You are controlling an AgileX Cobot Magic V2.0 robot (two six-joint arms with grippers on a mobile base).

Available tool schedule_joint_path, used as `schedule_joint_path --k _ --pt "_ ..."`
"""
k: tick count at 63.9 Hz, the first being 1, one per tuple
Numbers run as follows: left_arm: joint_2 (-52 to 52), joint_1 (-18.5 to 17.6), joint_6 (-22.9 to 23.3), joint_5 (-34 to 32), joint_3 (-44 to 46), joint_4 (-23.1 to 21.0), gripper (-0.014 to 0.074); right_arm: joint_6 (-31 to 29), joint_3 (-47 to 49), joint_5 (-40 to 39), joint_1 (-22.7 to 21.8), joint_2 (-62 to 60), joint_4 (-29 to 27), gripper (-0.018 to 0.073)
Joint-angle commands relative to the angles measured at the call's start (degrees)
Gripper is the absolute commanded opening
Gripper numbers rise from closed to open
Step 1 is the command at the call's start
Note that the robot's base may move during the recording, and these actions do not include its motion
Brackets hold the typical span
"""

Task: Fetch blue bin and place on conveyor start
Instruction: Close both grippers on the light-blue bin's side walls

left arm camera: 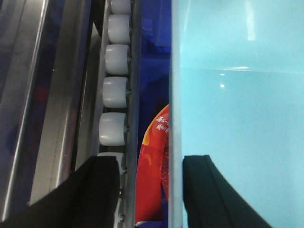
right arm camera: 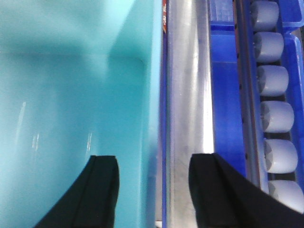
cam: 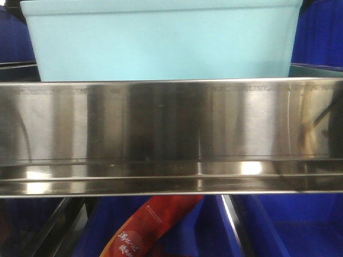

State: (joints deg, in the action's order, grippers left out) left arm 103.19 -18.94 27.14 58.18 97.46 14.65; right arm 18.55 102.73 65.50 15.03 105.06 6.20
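Observation:
The blue bin (cam: 161, 43), light cyan with smooth walls, stands on the shelf behind the steel rail and fills the top of the front view. My left gripper (left arm camera: 151, 164) is open astride the bin's left wall (left arm camera: 176, 95): one finger (left arm camera: 204, 190) is inside the tub, the other (left arm camera: 97, 190) outside over the rollers. My right gripper (right arm camera: 153, 164) is open astride the bin's right wall (right arm camera: 154, 95), with one finger (right arm camera: 97, 190) inside the bin (right arm camera: 71, 85) and the other (right arm camera: 218, 190) outside above the steel strip. The conveyor start is out of view.
A shiny stainless-steel shelf rail (cam: 171, 134) crosses in front of the bin. Grey rollers (left arm camera: 116, 59) (right arm camera: 275, 80) run along both sides. Dark blue crates (cam: 300, 225) (right arm camera: 228, 95) sit below and beside. A red printed packet (cam: 155, 225) (left arm camera: 154, 156) lies underneath.

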Motion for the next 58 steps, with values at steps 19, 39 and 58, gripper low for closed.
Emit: schedule_joint_path --k 19,39,58 --pt "-0.41 -0.08 -0.04 0.16 0.46 -0.24 0.0239 0.01 0.49 -0.84 0.01 -0.1 0.49 0.0244" --pt "-0.19 -0.08 -0.04 -0.17 0.46 -0.84 0.0237 0.01 0.49 -1.86 0.01 -0.1 0.49 0.0244" --pt "-0.19 -0.08 -0.04 -0.36 0.46 -1.3 0.0153 0.01 0.49 -2.51 0.01 -0.03 0.49 0.0026"
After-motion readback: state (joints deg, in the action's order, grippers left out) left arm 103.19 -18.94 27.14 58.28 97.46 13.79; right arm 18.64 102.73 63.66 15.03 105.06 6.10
